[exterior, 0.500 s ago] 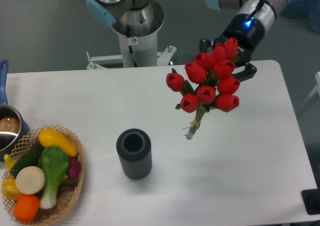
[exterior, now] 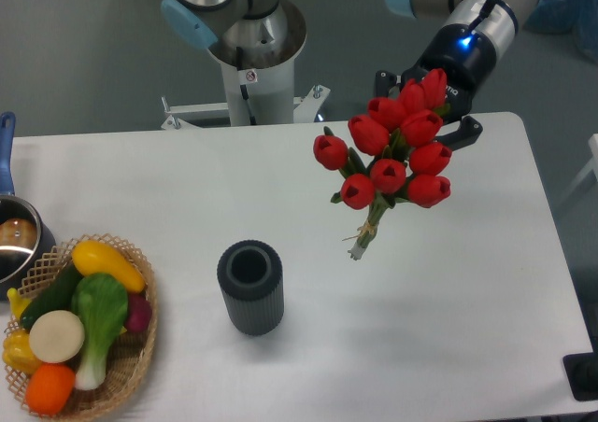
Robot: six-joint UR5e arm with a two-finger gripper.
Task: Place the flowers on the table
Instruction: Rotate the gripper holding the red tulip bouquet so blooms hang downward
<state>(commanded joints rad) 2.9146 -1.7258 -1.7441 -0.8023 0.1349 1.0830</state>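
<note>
The bunch of red tulip flowers (exterior: 392, 151), gripped by the black two-finger gripper (exterior: 425, 114), was carried barely rightward, held above the white matte table (exterior: 280, 189), far right, not yet released.

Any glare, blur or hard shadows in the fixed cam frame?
Fixed camera: even, diffuse light, sharp overall; only soft shadows on the table around the dark vase; bright reflection on the pot at left; blue LED glows above the gripper, which the flowers largely hide.
</note>
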